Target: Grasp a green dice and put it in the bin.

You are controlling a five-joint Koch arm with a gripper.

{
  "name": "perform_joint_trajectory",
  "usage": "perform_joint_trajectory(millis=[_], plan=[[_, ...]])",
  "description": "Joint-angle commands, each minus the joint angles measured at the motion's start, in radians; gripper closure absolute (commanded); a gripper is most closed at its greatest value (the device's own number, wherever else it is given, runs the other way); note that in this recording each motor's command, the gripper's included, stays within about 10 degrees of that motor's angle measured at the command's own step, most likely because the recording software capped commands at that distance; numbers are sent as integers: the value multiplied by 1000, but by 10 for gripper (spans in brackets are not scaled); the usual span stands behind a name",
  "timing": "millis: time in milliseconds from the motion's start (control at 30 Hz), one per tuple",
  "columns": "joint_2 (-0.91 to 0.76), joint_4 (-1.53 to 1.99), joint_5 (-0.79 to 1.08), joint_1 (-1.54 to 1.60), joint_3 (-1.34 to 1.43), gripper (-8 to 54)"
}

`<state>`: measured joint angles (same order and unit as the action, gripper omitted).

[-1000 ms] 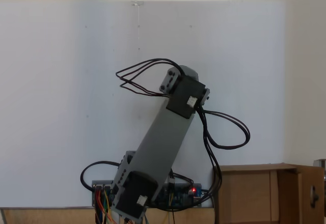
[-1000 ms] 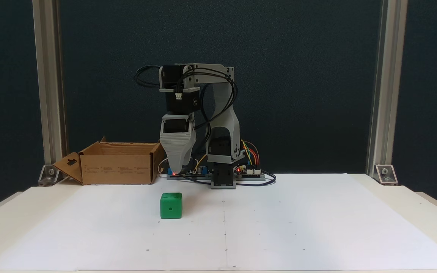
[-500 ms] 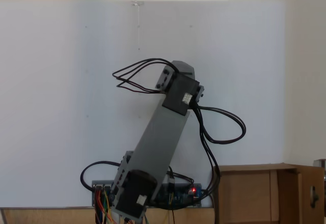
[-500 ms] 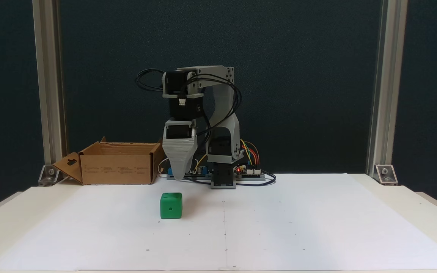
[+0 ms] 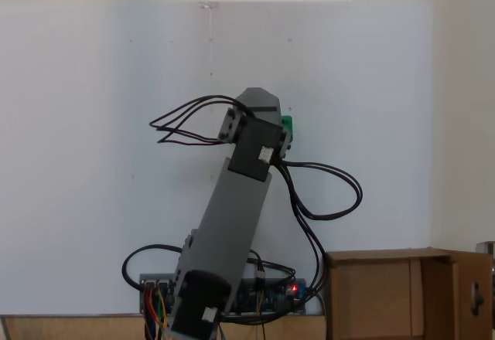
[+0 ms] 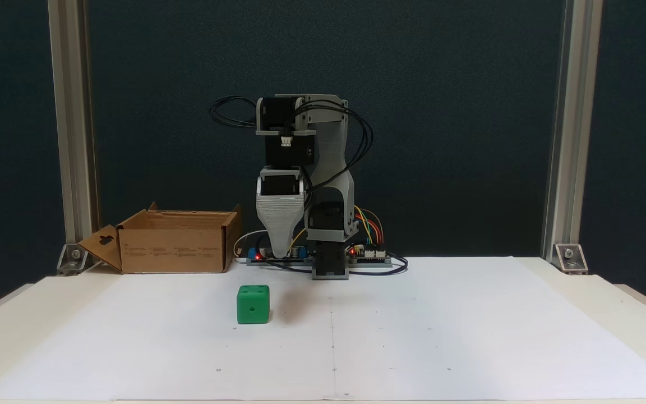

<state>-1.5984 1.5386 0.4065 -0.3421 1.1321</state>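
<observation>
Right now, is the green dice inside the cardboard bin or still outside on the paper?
Outside. The green dice sits on the white paper, in front of the bin and apart from it.

In a fixed view we see the green dice (image 6: 253,304) on the paper sheet (image 6: 413,336) that covers the table (image 6: 637,314), in front of the arm's base (image 6: 330,268). The bin (image 6: 172,241) stands behind it, to the left. The hand (image 6: 281,253) hangs above the paper, higher than the dice and a little right of it, probably apart.
</observation>
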Motion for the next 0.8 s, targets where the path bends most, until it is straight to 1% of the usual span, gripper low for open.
perform_joint_trajectory(millis=[0,233,633,767], plan=[[-37,41,-64,-9,-9,2],[-23,66,-54,-52,-2,-2],[104,-26,-51,-67,-3,-3],[138,-46,-18,-69,-2,-3]])
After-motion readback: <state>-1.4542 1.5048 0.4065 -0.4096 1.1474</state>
